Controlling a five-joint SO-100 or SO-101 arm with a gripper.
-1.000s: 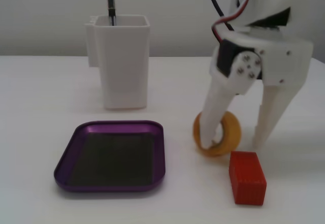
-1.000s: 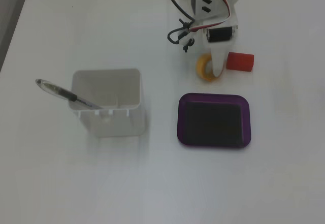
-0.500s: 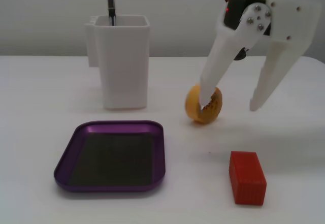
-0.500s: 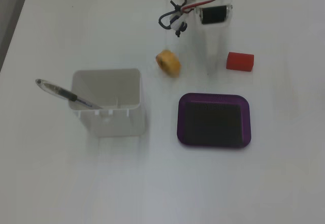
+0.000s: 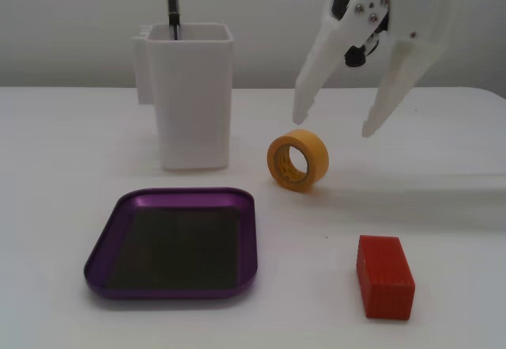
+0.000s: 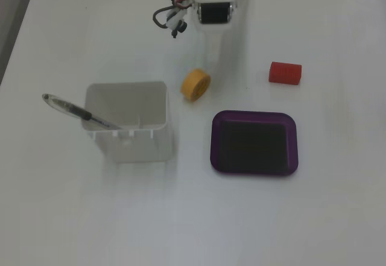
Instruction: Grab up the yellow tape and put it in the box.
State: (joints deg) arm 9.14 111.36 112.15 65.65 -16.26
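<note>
My claw [image 5: 332,126]: spread, empty, raised over worktop [image 5: 443,183] | yellow tape [image 5: 297,160]: standing on edge on worktop, below claw, between white container [image 5: 191,96] and box [image 5: 174,242]; outside box

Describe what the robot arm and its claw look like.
The claw has two long, tapered white plastic fingers below a white housing with silver screws around a dark motor. In the other fixed view, a black motor block and looping red, white and black cables show.

Bare desk [image 5: 443,206] lies between the yellow tape [image 5: 297,160] and the box [image 5: 175,242]; the white container [image 5: 192,96] crowds the tape's far-left side.
</note>
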